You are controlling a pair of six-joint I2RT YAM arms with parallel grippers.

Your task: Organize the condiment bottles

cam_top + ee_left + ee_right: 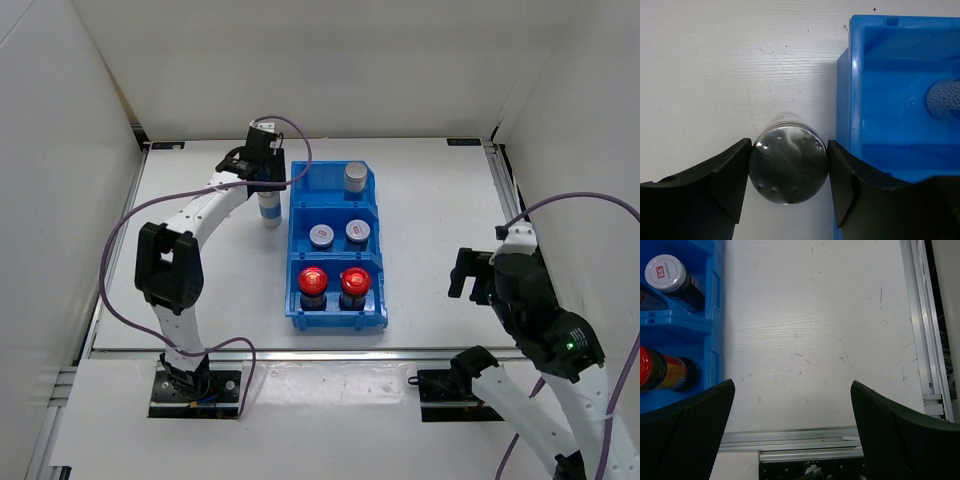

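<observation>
A blue-and-white cylinder bottle (269, 208) stands upright just left of the blue bin (296, 225). My left gripper (267, 185) is shut on it; in the left wrist view both fingers (725, 185) press the sides of its silver cap (788, 165). The second silver-capped cylinder (355, 178) is in the bin's far compartment and also shows in the left wrist view (944, 100). Two silver-lidded jars (321, 236) (358, 232) sit in the middle compartment, two red-lidded jars (313, 281) (354, 282) in the near one. My right gripper (462, 272) is open and empty, right of the bin.
The bin wall (846, 90) is right beside the held bottle. The right wrist view shows the bin's right edge (715, 320), one silver-lidded jar (665, 274), one red-lidded jar (655, 369) and the table's metal front rail (805, 440). White walls enclose the table.
</observation>
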